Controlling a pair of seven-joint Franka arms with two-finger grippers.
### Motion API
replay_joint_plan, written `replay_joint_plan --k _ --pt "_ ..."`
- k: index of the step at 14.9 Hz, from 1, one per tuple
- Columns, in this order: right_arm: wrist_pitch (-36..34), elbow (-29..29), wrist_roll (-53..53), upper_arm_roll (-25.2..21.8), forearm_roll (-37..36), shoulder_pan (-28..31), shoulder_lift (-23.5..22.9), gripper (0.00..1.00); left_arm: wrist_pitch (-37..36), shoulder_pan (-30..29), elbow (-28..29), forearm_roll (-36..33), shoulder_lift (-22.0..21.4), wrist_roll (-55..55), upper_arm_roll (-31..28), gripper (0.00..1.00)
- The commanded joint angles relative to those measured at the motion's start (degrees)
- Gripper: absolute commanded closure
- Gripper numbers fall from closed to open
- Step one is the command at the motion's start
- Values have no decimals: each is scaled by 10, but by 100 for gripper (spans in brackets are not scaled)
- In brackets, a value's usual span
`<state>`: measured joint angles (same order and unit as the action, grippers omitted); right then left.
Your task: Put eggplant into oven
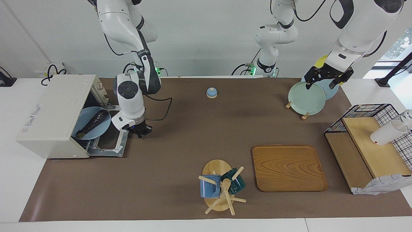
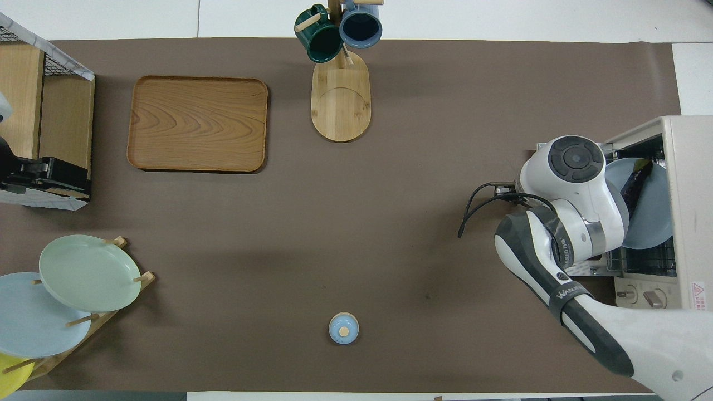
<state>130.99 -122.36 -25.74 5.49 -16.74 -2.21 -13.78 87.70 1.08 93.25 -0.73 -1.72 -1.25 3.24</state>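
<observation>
The cream-white oven (image 1: 51, 116) stands at the right arm's end of the table with its door (image 1: 111, 146) dropped open. The dark eggplant (image 1: 95, 120) lies on a light blue plate (image 1: 83, 130) that rests on the oven's rack, partly inside. Both also show in the overhead view: the eggplant (image 2: 635, 184) on the plate (image 2: 649, 228), in the oven (image 2: 690, 189). My right gripper (image 1: 141, 131) hangs low just in front of the open door, apart from the plate and empty. My left gripper (image 1: 325, 80) is open and empty, raised by the wire-and-wood shelf.
A plate rack (image 1: 305, 98) holds green, blue and yellow plates. A wire-and-wood shelf (image 1: 370, 145) with a white cup stands at the left arm's end. A wooden tray (image 1: 288, 167), a mug tree (image 1: 222, 188) and a small blue knob (image 1: 211, 92) sit mid-table.
</observation>
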Motion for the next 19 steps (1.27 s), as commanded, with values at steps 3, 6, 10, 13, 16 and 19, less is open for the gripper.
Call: replay_joint_plan --k 3,6,10,13,16,19 --pt "-47 -11 -16 5 -101 19 13 100 -7 -6 6 -2 -11 -2 4 0" --pt "-88 16 -1 6 -148 20 11 100 -7 -7 6 -2 -11 -2 4 0" --pt "-150 86 110 6 -153 43 15 100 -7 -7 6 -2 -10 -2 4 0" --pt "-158 92 170 6 -146 66 49 100 -7 -6 6 -2 -10 -2 3 0" --pt "-171 92 193 6 -145 70 65 100 -7 -7 6 -2 -11 -2 4 0" --pt "-188 92 213 6 -143 82 81 100 -7 -7 6 -2 -11 -2 4 0"
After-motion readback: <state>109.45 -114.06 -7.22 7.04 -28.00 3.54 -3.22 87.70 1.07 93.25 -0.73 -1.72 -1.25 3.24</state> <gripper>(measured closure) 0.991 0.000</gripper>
